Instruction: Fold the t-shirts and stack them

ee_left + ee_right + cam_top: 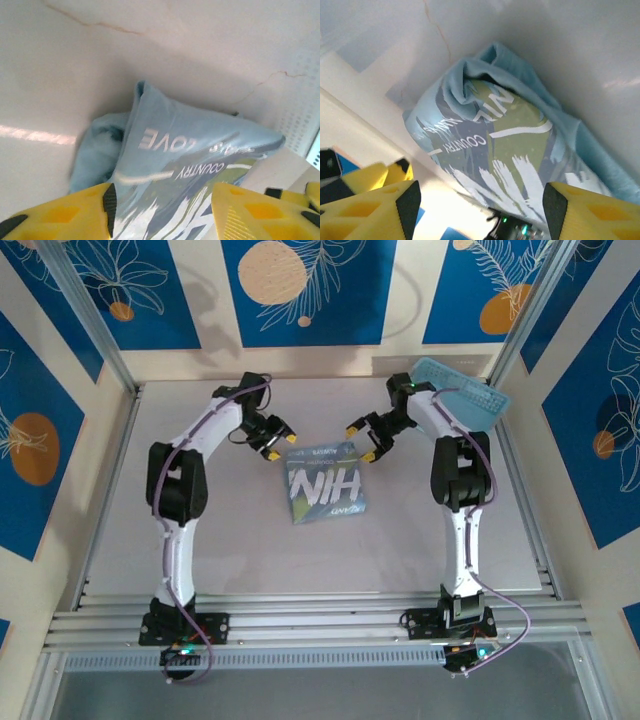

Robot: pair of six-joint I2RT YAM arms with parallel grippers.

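A light blue t-shirt [325,483] lies folded into a small rectangle at the table's middle, white lettering facing up. My left gripper [281,445] hangs open just off its far left corner, and my right gripper [361,442] hangs open off its far right corner. In the left wrist view the t-shirt [170,150] shows between and beyond the yellow fingers [75,215], with nothing held by that gripper [162,215]. The right wrist view has the t-shirt [505,140] spread under the wide-open gripper [480,210], its far edge bunched in loose folds.
A light blue plastic lattice basket [462,390] leans at the back right corner, just behind the right arm. Metal frame rails [120,370] border the table on both sides. Bare tabletop [240,550] surrounds the shirt.
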